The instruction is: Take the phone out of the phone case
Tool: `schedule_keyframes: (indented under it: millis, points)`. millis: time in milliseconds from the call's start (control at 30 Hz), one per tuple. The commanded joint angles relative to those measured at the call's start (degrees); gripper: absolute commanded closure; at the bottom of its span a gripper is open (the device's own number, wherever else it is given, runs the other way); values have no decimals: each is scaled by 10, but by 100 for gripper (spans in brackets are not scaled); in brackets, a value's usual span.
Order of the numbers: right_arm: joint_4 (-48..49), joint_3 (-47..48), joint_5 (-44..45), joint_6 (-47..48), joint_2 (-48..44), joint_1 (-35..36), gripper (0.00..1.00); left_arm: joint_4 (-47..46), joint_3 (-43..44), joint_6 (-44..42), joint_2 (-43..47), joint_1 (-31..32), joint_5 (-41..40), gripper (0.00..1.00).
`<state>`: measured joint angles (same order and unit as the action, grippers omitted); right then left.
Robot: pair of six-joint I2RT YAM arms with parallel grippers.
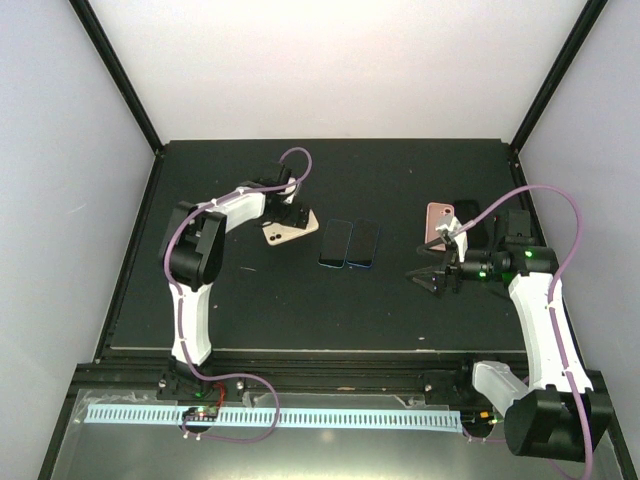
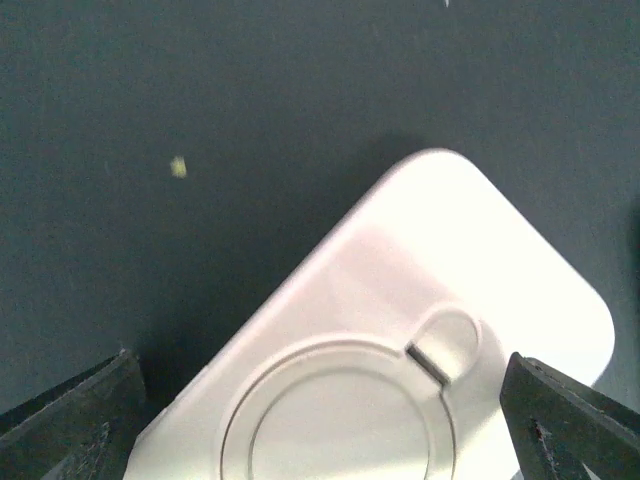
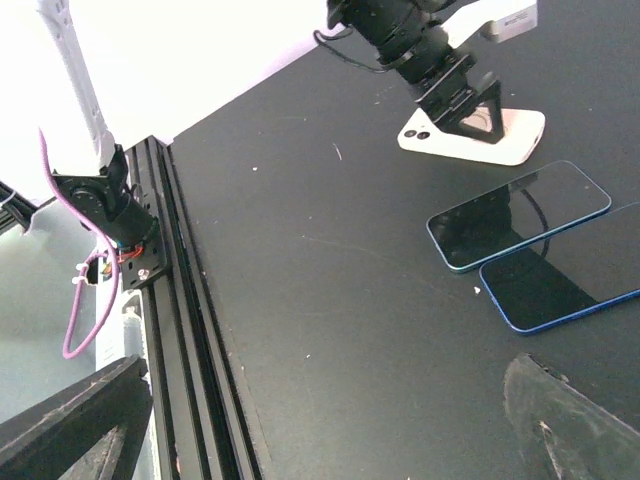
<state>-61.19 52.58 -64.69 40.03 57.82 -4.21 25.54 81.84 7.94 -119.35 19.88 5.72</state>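
A white phone case [image 2: 420, 300] with a round ring on its back lies face down on the black mat; it also shows in the top view [image 1: 280, 237] and the right wrist view [image 3: 510, 135]. Camera lenses show at one corner, so a phone sits inside. My left gripper [image 1: 291, 221] is open and low over the case, with a finger [image 2: 70, 425] at each side of it. My right gripper [image 1: 425, 272] is open and empty, hovering over bare mat at the right, far from the case.
Two bare dark phones [image 1: 336, 243] [image 1: 363, 245] lie side by side at mid-table, screens up; they also show in the right wrist view [image 3: 515, 215] [image 3: 565, 275]. A pink phone or case [image 1: 440, 222] lies behind the right gripper. White walls enclose the mat.
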Motion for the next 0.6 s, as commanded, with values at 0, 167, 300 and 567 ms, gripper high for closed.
schedule_keyframes:
  millis: [0,167,300,567]
  points:
    - [-13,7,-18,21,2,1,3,38,-96,11,57,11,64,1]
    - [-14,8,-18,22,2,1,3,-3,-215,38,123,42,20,1]
    - [-14,8,-17,22,2,1,3,6,-228,44,142,82,-51,1]
    - [-15,8,-15,22,-3,1,3,107,-166,66,109,137,-174,1]
